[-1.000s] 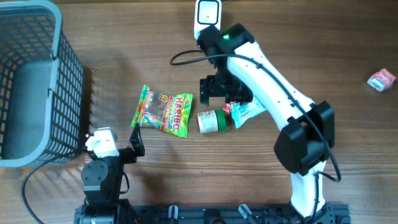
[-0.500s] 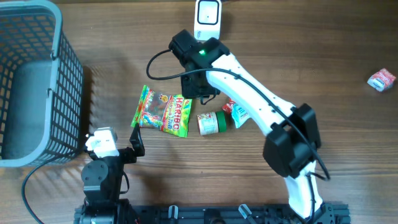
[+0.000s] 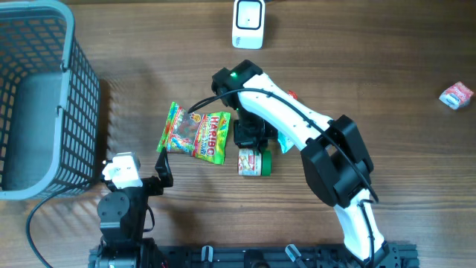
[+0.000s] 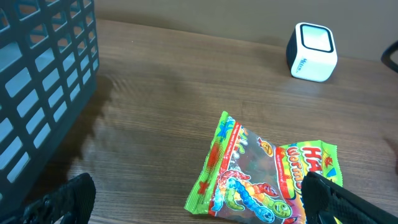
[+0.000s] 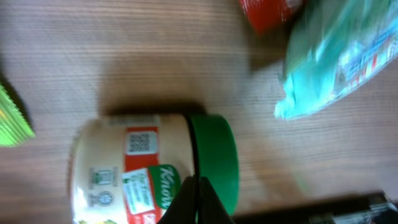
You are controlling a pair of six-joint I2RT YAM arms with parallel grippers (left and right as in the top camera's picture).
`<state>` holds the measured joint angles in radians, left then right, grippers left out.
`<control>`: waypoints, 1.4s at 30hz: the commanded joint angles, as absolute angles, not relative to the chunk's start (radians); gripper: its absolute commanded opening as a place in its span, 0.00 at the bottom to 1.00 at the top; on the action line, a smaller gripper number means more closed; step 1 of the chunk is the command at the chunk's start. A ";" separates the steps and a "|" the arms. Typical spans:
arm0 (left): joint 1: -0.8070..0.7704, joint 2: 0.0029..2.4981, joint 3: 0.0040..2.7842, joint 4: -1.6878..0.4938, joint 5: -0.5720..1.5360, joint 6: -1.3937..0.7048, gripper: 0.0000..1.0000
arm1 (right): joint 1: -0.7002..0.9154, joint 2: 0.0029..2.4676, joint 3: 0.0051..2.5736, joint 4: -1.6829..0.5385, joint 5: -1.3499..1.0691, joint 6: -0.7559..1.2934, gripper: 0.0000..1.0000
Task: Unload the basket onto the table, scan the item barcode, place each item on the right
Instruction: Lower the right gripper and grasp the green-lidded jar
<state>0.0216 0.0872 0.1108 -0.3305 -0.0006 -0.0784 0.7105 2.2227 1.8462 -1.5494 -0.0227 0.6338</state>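
A white Knorr jar (image 5: 130, 168) with a green lid (image 5: 217, 158) lies on its side on the table, also seen from overhead (image 3: 251, 161). My right gripper (image 5: 198, 200) hangs just over the joint between lid and body, fingertips pressed together and holding nothing; from overhead it (image 3: 248, 138) sits just behind the jar. The white barcode scanner (image 3: 248, 22) stands at the far edge, apart from the arm. A Haribo gummy bag (image 4: 267, 174) lies flat in front of my left gripper (image 4: 199, 210), which is open and empty.
A grey wire basket (image 3: 44, 97) fills the left side. A teal packet (image 5: 336, 56) and a red item (image 5: 270, 12) lie right behind the jar. A small red-and-white packet (image 3: 456, 95) lies far right.
The right arm swung back from near the scanner towards the front and now hangs over the jar, its jaws closed. The jar shifted a little towards the front edge. The left arm stayed still.
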 commanded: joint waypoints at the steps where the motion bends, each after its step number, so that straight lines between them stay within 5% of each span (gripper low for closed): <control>1: 0.018 0.086 0.101 -0.325 0.014 -0.056 1.00 | 0.756 2.223 1.843 -1.576 -0.135 0.559 0.04; 10: 0.018 0.086 0.101 -0.325 0.015 -0.056 1.00 | 0.976 2.217 1.845 -1.581 -0.201 0.573 0.04; 16: 0.018 0.086 0.101 -0.325 0.014 -0.056 1.00 | 0.976 2.092 1.846 -1.559 -0.162 0.609 0.06; 22: 0.018 0.086 0.101 -0.325 0.015 -0.056 1.00 | 0.878 1.986 1.845 -1.545 0.001 0.872 0.72; 23: 0.018 0.086 0.101 -0.325 0.014 -0.056 1.00 | 0.855 1.986 1.844 -1.544 0.008 0.949 1.00; 30: 0.018 0.086 0.101 -0.325 0.014 -0.056 1.00 | 0.756 1.988 1.707 -1.493 -0.114 1.481 1.00; 42: 0.018 0.086 0.101 -0.325 0.014 -0.056 1.00 | 0.746 1.988 1.427 -1.211 -0.251 1.635 1.00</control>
<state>0.0216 0.0872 0.1108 -0.3290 -0.0006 -0.0784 0.7498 1.9842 1.4742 -1.2125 -0.2543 1.5677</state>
